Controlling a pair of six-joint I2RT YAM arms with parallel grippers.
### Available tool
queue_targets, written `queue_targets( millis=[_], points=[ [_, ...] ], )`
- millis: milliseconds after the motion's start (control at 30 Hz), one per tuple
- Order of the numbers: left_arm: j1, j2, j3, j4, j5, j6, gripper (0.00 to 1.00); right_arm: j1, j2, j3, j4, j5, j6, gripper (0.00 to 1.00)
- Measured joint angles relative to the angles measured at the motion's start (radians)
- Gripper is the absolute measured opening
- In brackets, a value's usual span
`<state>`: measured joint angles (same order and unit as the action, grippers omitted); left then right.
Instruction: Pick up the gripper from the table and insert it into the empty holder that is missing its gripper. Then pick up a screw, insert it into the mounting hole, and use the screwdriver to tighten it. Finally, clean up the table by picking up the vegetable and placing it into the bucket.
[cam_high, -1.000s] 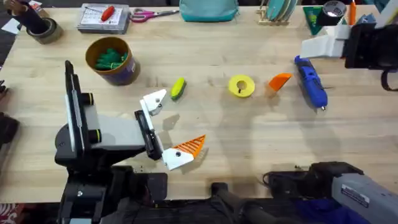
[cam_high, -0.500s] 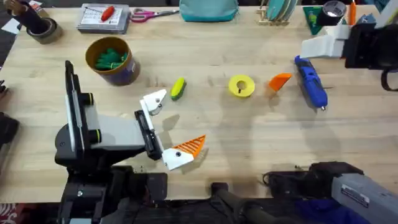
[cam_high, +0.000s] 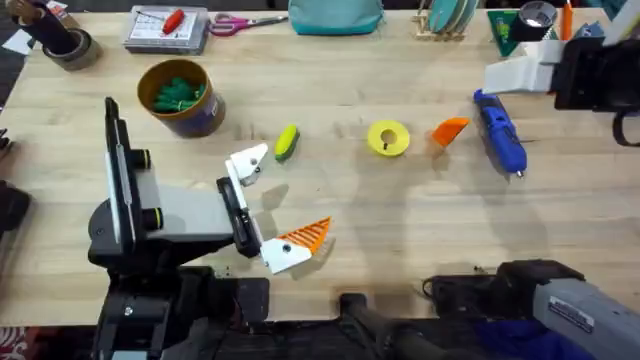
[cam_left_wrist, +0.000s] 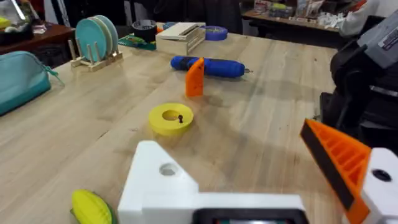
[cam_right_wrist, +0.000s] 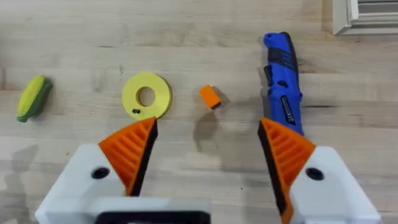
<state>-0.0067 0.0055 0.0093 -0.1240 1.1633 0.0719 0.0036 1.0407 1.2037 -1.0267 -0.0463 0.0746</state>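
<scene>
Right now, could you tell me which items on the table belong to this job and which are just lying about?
Belong to the job:
gripper
holder
screwdriver
vegetable
bucket

Just lying about:
yellow disc
scissors
tape roll
teal pouch
plate rack

No legible text, label or number anywhere.

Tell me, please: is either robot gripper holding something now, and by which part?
Nothing is held. The right gripper is open above the table; the left gripper grips nothing.
</scene>
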Motion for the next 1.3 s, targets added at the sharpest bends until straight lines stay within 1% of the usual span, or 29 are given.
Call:
queue_targets(
  millis=[300,467,567,767,833,1033,1167,1300],
  points=[
    [0.0,0.0,0.0,0.0,0.0,0.0,0.985,0.0,0.0,0.0,0.015,0.0,0.0,0.997],
    [0.0,0.0,0.0,0.0,0.0,0.0,0.985,0.0,0.0,0.0,-0.017,0.001,0.0,0.997],
    [0.0,0.0,0.0,0.0,0.0,0.0,0.986,0.0,0.0,0.0,0.02,0.004,-0.003,0.997],
    [0.0,0.0,0.0,0.0,0.0,0.0,0.986,0.0,0.009,0.02,0.006,0.004,-0.078,0.997],
    [0.0,0.0,0.0,0.0,0.0,0.0,0.986,0.0,0.032,0.052,-0.029,0.005,-0.106,0.997],
    [0.0,0.0,0.0,0.0,0.0,0.001,0.985,0.009,0.164,0.174,-0.139,0.005,-0.187,0.997],
    [0.0,0.0,0.0,0.0,0.0,0.002,0.986,0.028,0.244,0.192,-0.146,0.011,-0.235,0.997],
    [0.0,0.0,0.0,0.0,0.0,0.003,0.986,0.06,0.32,0.193,-0.129,0.053,-0.267,0.997]
  ],
)
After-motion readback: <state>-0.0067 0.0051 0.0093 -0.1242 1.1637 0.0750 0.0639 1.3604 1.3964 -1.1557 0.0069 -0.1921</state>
